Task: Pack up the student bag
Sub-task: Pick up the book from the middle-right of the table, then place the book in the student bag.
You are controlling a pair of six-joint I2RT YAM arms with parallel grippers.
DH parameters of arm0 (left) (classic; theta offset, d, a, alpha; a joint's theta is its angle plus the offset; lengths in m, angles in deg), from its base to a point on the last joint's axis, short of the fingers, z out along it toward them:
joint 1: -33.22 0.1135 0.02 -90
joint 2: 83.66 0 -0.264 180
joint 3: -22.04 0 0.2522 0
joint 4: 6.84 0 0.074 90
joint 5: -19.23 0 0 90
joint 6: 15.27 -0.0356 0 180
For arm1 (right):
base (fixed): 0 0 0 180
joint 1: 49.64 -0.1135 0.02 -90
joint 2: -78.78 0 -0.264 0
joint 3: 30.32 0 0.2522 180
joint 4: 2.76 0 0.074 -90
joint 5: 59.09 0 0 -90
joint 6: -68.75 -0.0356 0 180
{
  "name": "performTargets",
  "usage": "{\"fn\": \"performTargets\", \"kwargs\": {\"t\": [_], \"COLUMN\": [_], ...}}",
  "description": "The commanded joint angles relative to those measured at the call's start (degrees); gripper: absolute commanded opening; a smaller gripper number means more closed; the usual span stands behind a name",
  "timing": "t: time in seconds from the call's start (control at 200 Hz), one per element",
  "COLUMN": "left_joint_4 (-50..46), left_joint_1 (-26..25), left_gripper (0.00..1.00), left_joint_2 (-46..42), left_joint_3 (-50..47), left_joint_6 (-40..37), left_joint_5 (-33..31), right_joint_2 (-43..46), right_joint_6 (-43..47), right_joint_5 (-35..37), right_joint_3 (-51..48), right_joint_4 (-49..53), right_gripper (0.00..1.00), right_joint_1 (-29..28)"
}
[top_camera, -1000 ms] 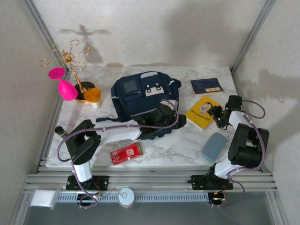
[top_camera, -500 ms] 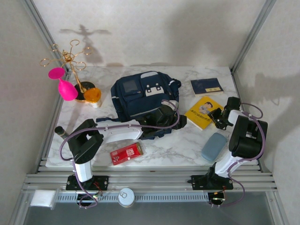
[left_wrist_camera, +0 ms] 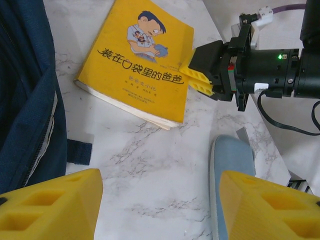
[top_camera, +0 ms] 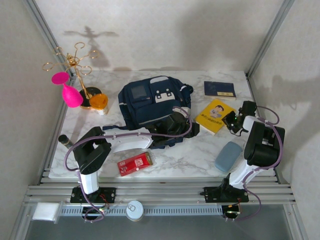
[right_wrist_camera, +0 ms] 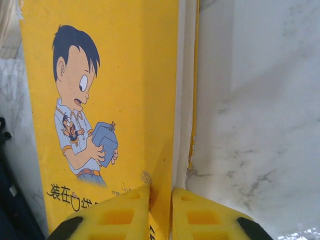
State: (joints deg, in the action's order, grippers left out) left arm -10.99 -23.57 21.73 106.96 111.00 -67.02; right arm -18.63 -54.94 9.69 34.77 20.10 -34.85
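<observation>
The student bag (top_camera: 150,102) lies flat near the middle of the marble table (top_camera: 190,155), front pockets up. My left claw (left_wrist_camera: 160,200) hangs just off the bag's right-hand edge with its yellow pads (left_wrist_camera: 55,205) spread wide and nothing between them. Just right of the bag sits the yellow paperback (top_camera: 215,116) with a cartoon boy on its cover, and my right claw (right_wrist_camera: 160,200) is pressed together on that book's outer edge, pinching the cover; a pale blue pouch (top_camera: 228,155) lies nearer the front, a navy booklet (top_camera: 219,89) behind the paperback, and a red packet (top_camera: 135,163) in front of the bag.
</observation>
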Motion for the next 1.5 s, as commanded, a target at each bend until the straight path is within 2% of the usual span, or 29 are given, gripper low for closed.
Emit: {"fn": "performTargets", "kwargs": {"t": [0.0,0.235,0.411,0.646,0.786,0.956,1.171,1.267,1.367,1.497], "left_joint_4": [0.32,-0.03,-0.51,-1.69,-1.93,-3.84,-8.45,-8.99,-9.67,-10.21], "left_joint_1": [-0.07,0.02,0.70,4.01,8.06,12.40,16.27,17.94,19.53,20.22], "left_gripper": [0.62,0.62,0.63,0.65,0.67,0.71,0.77,0.78,0.79,0.79], "left_joint_2": [0.84,0.36,-1.78,-10.86,-17.72,-26.83,-34.08,-35.82,-36.15,-33.71], "left_joint_3": [1.79,1.71,1.46,-3.18,-7.62,-12.76,-16.32,-18.11,-19.67,-20.92], "left_joint_6": [0.55,0.38,0.38,0.99,2.28,2.75,3.24,4.22,5.73,6.85], "left_joint_5": [0.56,0.21,0.23,-1.20,0.34,0.12,-1.07,-1.56,-1.55,-0.70], "right_joint_2": [-0.83,3.22,6.88,13.50,17.65,20.08,19.51,16.68,13.31,8.80], "right_joint_6": [1.13,1.22,2.31,2.93,3.26,3.73,2.20,2.18,3.51,4.93], "right_joint_5": [-2.05,-2.48,-3.84,-7.97,-11.04,-14.83,-18.92,-20.84,-19.43,-18.89], "right_joint_3": [2.38,1.85,2.64,6.42,9.98,14.80,18.89,19.68,18.82,15.19], "right_joint_4": [-1.90,-1.84,-0.28,5.30,9.61,14.69,15.53,15.09,14.73,12.41], "right_gripper": [0.11,0.00,0.00,0.00,0.00,0.00,0.00,0.00,0.00,0.00], "right_joint_1": [-0.29,-0.24,-0.17,-0.34,-2.05,-7.13,-17.13,-22.62,-27.65,-30.58]}}
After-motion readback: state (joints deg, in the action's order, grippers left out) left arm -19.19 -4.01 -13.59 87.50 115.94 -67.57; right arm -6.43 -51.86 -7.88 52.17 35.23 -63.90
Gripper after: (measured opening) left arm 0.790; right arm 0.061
